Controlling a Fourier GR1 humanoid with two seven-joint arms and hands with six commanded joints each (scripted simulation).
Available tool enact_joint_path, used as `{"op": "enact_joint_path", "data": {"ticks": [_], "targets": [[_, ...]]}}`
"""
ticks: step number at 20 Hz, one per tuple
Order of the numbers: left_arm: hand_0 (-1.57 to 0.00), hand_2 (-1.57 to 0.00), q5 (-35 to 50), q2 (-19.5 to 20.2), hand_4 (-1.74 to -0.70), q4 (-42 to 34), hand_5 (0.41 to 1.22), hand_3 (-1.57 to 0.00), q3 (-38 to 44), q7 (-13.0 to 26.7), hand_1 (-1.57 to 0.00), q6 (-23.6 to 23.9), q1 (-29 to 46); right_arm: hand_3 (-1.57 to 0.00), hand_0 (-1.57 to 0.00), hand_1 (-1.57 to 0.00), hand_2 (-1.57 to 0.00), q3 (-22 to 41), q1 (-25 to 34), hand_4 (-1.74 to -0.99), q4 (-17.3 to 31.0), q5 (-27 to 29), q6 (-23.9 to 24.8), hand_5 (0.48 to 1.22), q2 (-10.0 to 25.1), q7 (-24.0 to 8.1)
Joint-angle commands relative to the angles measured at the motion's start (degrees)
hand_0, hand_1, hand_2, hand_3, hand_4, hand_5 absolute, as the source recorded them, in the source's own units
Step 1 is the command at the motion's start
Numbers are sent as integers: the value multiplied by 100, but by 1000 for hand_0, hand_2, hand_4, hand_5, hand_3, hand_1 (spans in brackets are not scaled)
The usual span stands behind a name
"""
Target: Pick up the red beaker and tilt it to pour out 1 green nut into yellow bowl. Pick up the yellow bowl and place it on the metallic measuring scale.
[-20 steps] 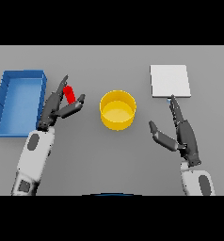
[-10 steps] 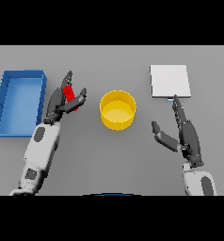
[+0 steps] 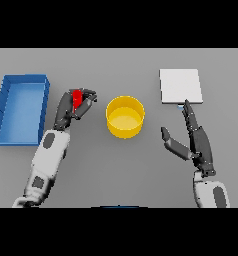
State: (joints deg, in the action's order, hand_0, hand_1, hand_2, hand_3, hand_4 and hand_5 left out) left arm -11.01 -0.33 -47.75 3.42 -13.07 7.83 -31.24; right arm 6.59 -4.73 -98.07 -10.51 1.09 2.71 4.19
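left hand (image 3: 71, 107) curled round red beaker (image 3: 77, 97) | right hand (image 3: 191, 137) fingers straight, spread

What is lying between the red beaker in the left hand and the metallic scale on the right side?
In the head view, the yellow bowl stands between the red beaker, held by the left hand, and the metallic scale; the rest is bare grey table.

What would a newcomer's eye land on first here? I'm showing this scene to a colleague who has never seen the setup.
Probably the yellow bowl at the table's middle, the brightest thing there. Next, the red beaker to its left, gripped in the curled fingers of the left hand, beside the blue tray at the far left. On the right, the metallic measuring scale lies flat, with the open right hand just below it.
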Motion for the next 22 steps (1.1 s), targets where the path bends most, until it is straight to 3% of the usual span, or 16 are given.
{"op": "enact_joint_path", "data": {"ticks": [1, 2, 5, 10, 18, 22], "targets": [[-1357, -1380, -16, 28, -1565, -9, 1163, -1304, -15, 2, -1364, -2, 18, 1, 1, 1, 1, -39, 57, -1251, 51, 25, -20, 646, 39, -32], [-1400, -1419, -15, 40, -1542, 7, 1174, -1357, 12, 44, -1406, -15, -2, 1, 1, 1, 1, -31, 19, -1255, 81, 40, -30, 644, 18, 58], [-1483, -1493, 389, -48, -1639, -174, 1157, -1462, 161, -124, -1486, -289, 5, 1, 1, 1, 1, 45, -13, -1248, 32, -38, -18, 645, -13, 72], [-1542, -1545, 787, 131, -1708, -658, 1132, -1535, 194, 165, -1543, -610, -139, 1, 1, 1, 1, 11, -9, -1228, 66, -86, 4, 645, 53, 126], [-1556, -1558, 454, 596, -1724, -988, 1139, -1553, -301, 475, -1557, -733, -212, 1, 1, 1, 1, 85, -80, -1219, 2, -312, 102, 661, 97, 372], [-1565, -1566, -143, 1048, -1734, -1200, 1124, -1563, -883, 791, -1565, -848, -394, 1, 1, 1, 1, 100, -101, -1199, 0, -372, 138, 658, 84, 196]]}}
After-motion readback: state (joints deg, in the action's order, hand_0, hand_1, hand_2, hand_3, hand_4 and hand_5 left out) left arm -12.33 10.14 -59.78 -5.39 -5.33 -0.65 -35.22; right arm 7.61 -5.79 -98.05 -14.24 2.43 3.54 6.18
